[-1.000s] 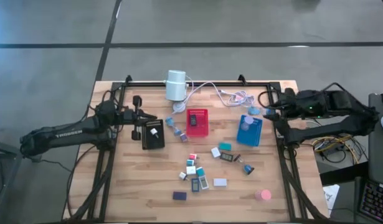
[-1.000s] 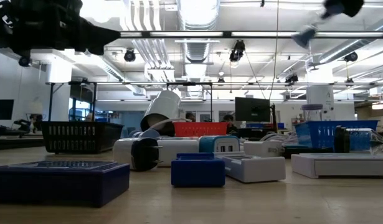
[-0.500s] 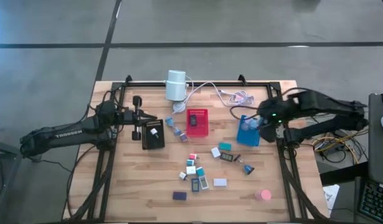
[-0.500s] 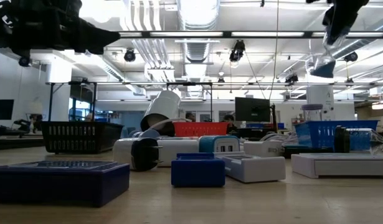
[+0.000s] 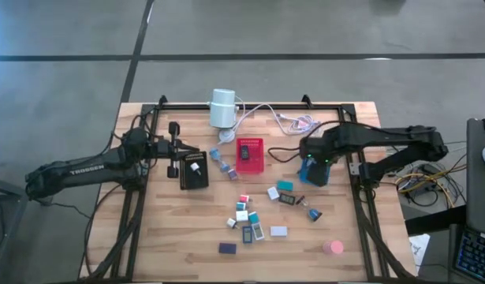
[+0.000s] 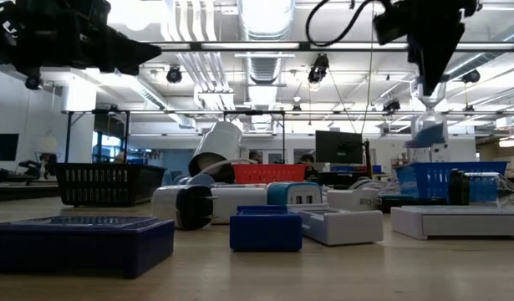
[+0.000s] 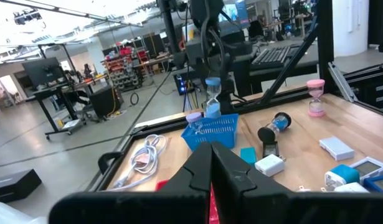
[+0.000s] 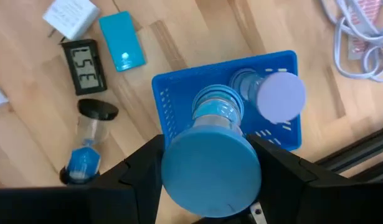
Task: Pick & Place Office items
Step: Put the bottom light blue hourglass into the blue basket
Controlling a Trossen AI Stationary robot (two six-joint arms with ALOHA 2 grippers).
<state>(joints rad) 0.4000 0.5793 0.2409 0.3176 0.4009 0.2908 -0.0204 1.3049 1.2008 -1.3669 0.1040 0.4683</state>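
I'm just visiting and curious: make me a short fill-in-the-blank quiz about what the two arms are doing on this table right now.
1. The right gripper holds a blue hourglass above the ____ basket.
2. The left gripper waits, fingers shut, beside the ____ tray.
3. A hourglass with a ____ cap already stands in that basket.

Missing words: blue; black; purple
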